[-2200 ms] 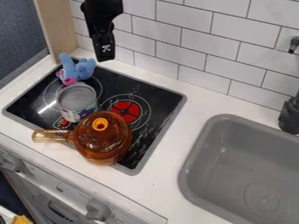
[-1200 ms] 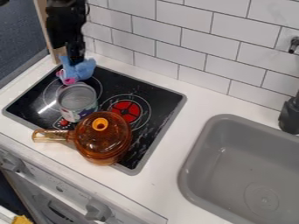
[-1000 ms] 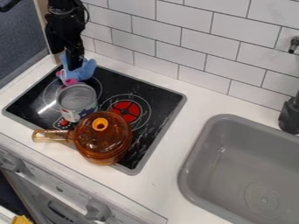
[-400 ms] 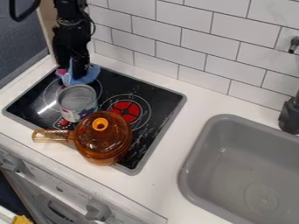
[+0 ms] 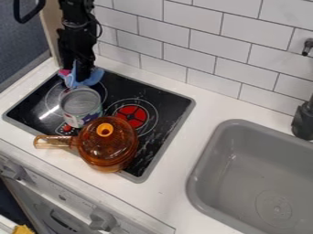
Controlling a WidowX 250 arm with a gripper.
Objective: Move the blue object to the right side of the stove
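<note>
And the gripper is right down on the blue object, at the back left of the stove! Two seconds ago it hung to the right, up against the tiles; it has swung left and dropped since. Spread or pinching? Can't tell from here, the black parts and the blue ones overlap too much.

The blue object has turned: its pink patch, low at the front at first, now shows higher up on the left side. It's still at that back left corner, though, well apart from the right side. Against the last frame, only a slight shift.

Just in front stands the open tin, same spot as before. Next, the amber pot, lid on with its orange knob, handle pointing left over the stove's front edge; that hasn't budged either. Behind it, the red burner mark shows. Out to the right across the white counter, the grey sink, unchanged.
</note>
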